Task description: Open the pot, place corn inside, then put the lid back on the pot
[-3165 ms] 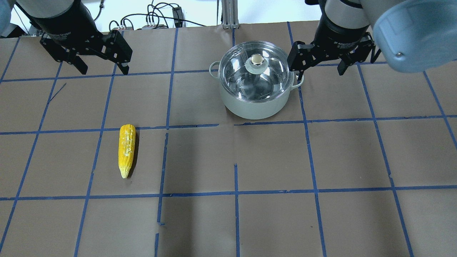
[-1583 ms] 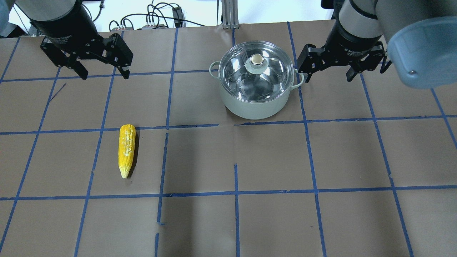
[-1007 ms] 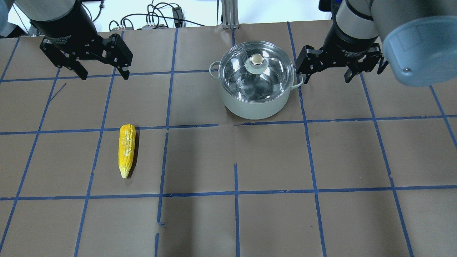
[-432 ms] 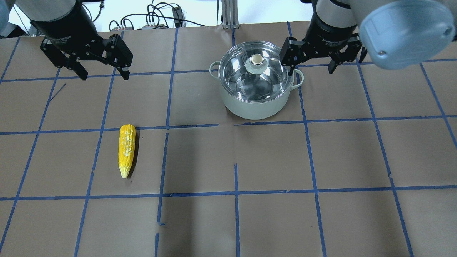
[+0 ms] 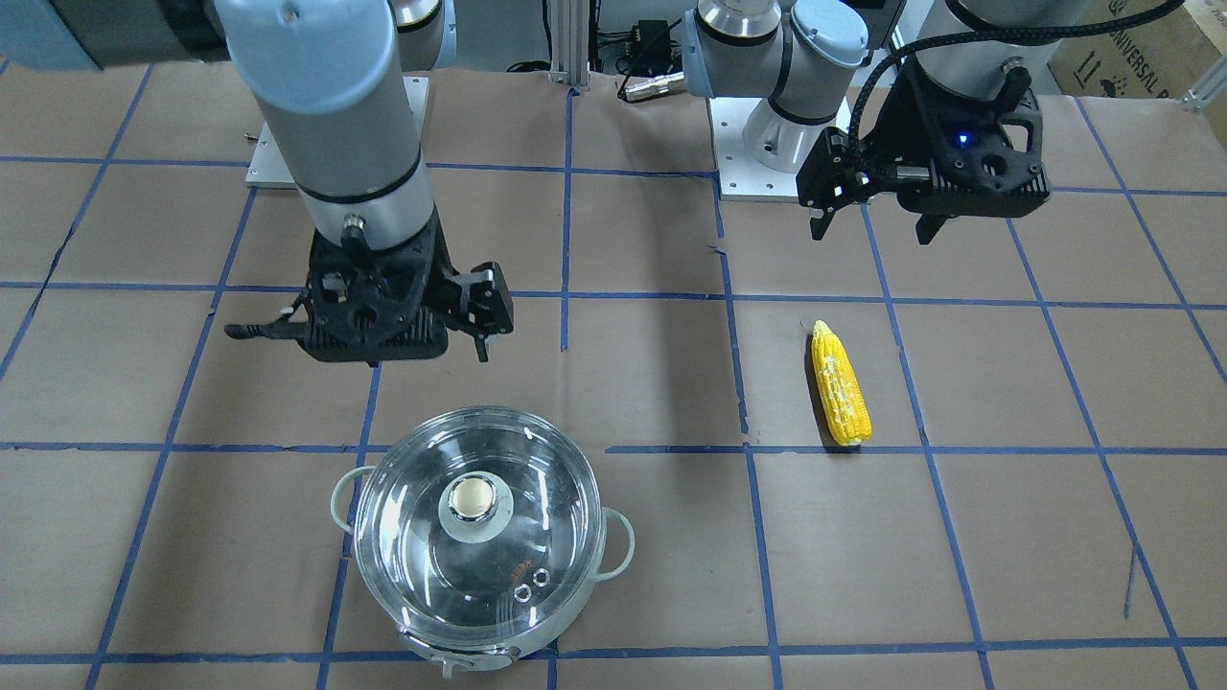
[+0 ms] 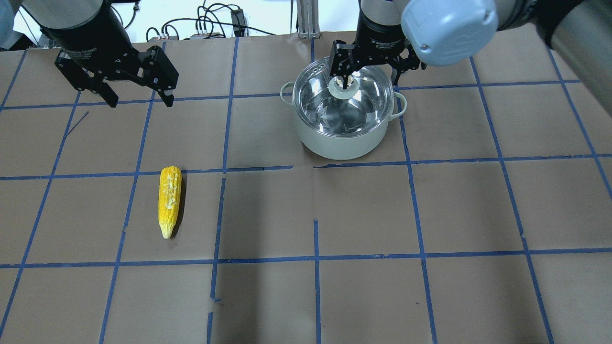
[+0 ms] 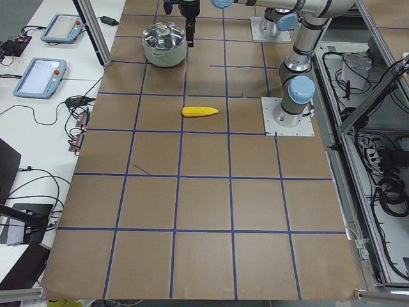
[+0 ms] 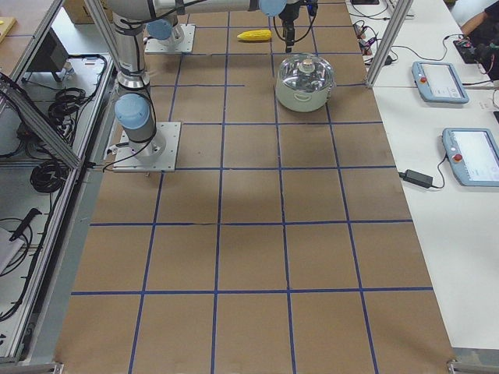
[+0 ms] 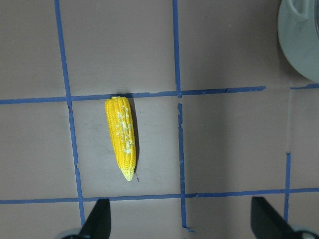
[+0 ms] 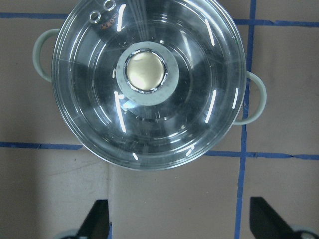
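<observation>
The steel pot stands at the far middle of the table with the glass lid on it. Both also show in the front view, the pot and the lid, and the lid's knob shows in the right wrist view. My right gripper is open and empty. It hovers high, just on the robot's side of the pot, apart from the lid. The yellow corn lies flat on the table at left, also in the left wrist view. My left gripper is open and empty above the table, well short of the corn.
Brown paper with a blue tape grid covers the table. Cables and a metal post run along its far edge. Control pendants lie on a side bench beyond the pot.
My right gripper has moved left, from beside the pot's right handle to over the lid area. It stays open. The left gripper, the pot, the lid and the corn have not moved.
</observation>
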### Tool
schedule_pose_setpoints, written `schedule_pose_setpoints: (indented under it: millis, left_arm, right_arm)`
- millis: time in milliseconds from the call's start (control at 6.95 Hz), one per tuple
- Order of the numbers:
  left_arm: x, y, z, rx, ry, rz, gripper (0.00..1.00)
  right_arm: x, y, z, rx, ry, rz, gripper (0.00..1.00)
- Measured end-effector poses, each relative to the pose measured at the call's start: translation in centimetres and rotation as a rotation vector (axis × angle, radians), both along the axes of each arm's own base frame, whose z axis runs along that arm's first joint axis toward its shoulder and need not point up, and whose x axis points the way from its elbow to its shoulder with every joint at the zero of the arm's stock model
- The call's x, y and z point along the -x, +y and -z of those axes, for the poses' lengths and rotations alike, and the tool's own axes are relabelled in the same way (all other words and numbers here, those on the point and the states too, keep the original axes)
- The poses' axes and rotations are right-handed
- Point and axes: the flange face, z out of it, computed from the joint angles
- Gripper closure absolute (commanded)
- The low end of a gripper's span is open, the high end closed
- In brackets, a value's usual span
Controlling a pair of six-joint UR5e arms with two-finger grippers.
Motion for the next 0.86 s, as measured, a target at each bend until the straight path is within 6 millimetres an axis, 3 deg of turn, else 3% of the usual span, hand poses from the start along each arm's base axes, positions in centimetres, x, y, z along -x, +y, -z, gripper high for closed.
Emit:
schedule_pose_setpoints:
  millis: [288, 432, 863]
  left_arm:
    - [0.0, -0.1, 0.1, -0.001, 0.001, 0.000, 0.00]
    - [0.0, -0.1, 0.2, -0.003, 0.001, 0.000, 0.00]
    - [0.0, 0.0, 0.4, -0.007, 0.002, -0.001, 0.00]
  right_arm:
    - [-1.5, -4.8, 4.6, 0.008, -0.001, -0.011, 0.03]
    - [-1.9, -6.4, 5.9, 0.006, 0.000, -0.016, 0.05]
    - [-2.2, -8.3, 7.7, 0.007, 0.006, -0.079, 0.05]
